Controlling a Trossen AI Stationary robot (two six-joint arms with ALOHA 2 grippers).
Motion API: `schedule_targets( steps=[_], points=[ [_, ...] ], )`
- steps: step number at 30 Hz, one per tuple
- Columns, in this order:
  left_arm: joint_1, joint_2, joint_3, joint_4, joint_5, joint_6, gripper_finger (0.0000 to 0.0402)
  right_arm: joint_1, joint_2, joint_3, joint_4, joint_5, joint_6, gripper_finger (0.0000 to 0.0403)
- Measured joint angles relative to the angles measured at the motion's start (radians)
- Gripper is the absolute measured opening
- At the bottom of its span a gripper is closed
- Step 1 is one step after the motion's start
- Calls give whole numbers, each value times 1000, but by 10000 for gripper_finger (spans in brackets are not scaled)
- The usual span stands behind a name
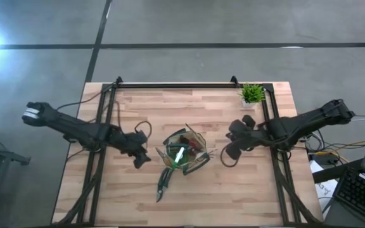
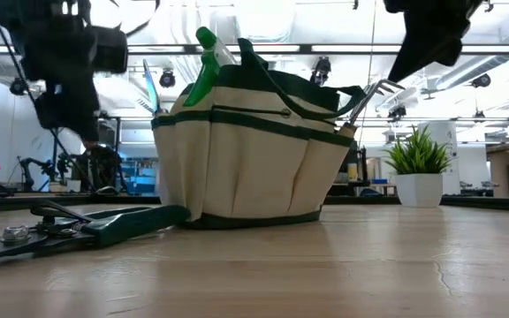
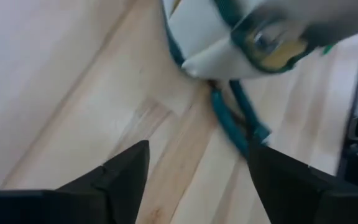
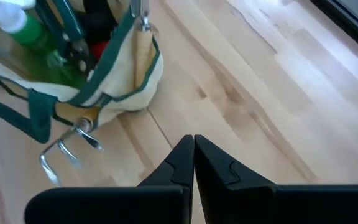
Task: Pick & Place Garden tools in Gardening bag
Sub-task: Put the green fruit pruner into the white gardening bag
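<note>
The gardening bag (image 1: 184, 154) stands upright mid-table. A green spray bottle (image 2: 206, 62), a red-and-black piece (image 4: 101, 46) and a wood-handled tool (image 4: 143, 46) stick out of it. The rake (image 4: 70, 146) sits in an outer pocket, tines pointing out. The pruning shears (image 1: 164, 182) lie flat on the table at the bag's near left, their green handles (image 3: 235, 121) by its base. My left gripper (image 3: 197, 180) hangs open above the table left of the bag, the shears beyond its fingers. My right gripper (image 4: 194, 158) is shut in the air right of the bag.
A small potted plant (image 1: 252, 95) stands at the table's far right corner. A black frame rail (image 1: 176, 85) runs along the far edge. Bare wood lies in front of the bag and to both sides.
</note>
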Motion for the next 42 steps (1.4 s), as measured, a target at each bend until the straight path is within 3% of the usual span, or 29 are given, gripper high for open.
schedule_targets(
  steps=[8, 25, 34, 42],
  points=[
    [-60, 143, 1, 137, 8, -23, 276, 0, -72, -64, 49, 2, 0, 8],
    [-120, 365, 2, 404, 16, -88, 273, 0, -69, -105, 103, 28, -19, 8],
    [-137, 462, 2, 429, -103, -149, 273, 0, -69, -106, 131, 27, -46, 8],
    [-139, 522, 2, 542, -83, -154, 273, 0, -69, -106, 176, 26, -90, 8]
  ],
)
